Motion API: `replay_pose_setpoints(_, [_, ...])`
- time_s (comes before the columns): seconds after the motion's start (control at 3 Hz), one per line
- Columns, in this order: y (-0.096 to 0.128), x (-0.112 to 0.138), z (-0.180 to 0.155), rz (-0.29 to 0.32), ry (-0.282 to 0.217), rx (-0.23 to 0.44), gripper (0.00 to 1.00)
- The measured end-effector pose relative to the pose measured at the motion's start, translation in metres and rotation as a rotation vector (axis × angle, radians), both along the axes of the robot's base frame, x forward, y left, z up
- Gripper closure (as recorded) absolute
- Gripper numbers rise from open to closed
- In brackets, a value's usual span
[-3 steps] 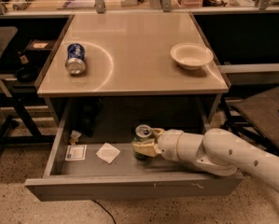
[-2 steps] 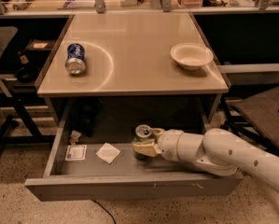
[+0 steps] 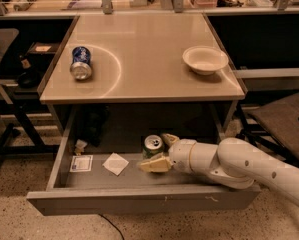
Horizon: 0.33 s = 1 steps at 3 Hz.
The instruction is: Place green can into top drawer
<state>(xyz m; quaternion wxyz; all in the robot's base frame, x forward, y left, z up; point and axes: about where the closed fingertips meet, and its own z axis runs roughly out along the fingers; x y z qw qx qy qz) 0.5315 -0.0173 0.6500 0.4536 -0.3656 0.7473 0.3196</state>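
Inside top drawer [image 3: 139,202], green can [image 3: 152,145] stands upright, beside open gripper [image 3: 162,151] fingers [image 3: 155,164]

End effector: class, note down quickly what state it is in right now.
End effector: open beside the green can, inside the open top drawer.

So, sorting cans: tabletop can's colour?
Blue aluminium can, camera view; claw is open beside the green patterned can inside the grey drawer.

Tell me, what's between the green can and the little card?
A white paper square, on the top drawer floor in the camera view. The end effector is at the green can.
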Motion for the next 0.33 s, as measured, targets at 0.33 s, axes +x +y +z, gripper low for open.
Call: replay_pose_setpoints(0.33, [0.0000, 0.0000, 0.0000, 0.000, 0.000, 0.000, 0.00])
